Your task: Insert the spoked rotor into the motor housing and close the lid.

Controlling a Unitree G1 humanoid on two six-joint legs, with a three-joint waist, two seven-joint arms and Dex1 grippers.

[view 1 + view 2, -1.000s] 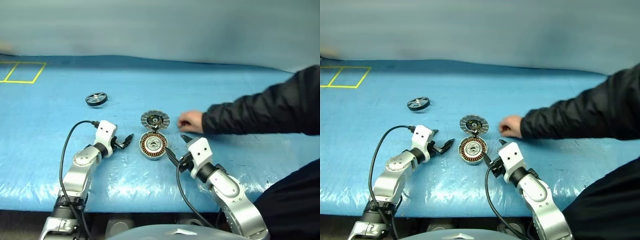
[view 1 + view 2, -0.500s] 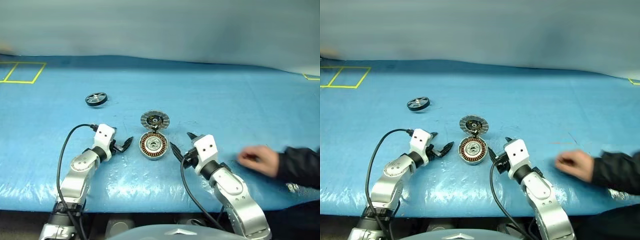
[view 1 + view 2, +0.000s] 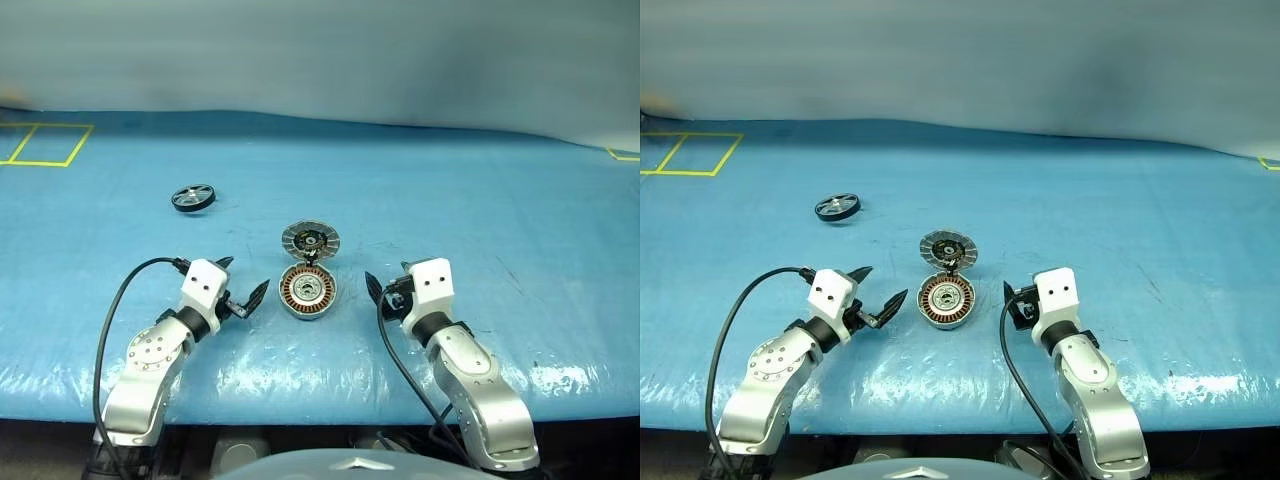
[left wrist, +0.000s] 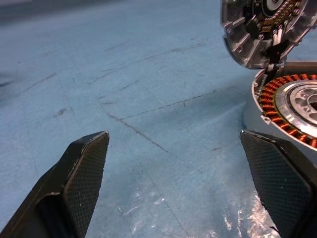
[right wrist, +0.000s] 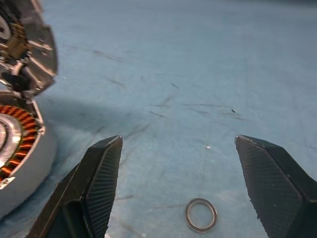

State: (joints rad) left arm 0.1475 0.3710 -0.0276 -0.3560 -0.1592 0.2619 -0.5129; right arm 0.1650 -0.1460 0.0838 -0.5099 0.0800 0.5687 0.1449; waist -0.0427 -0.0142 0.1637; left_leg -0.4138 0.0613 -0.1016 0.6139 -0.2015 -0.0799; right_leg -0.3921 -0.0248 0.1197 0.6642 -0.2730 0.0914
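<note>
Blue sheeting (image 3: 480, 190) is spread over the table. At its middle the motor housing (image 3: 307, 290) is laid open, coppery windings bared and nothing seated inside; the lid (image 3: 310, 241) is tipped up on its hinge behind. Left gripper (image 3: 242, 280) and right gripper (image 3: 388, 282) are held beside it, jaws apart, empty. Farther left lies the spoked rotor (image 3: 193, 197), evidently awaiting pickup. A small ring (image 5: 201, 215) rests near the right gripper.

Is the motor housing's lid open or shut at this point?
Open. The lid stands tipped up behind the motor housing, its segmented inner face showing, and the coppery windings lie exposed.
</note>
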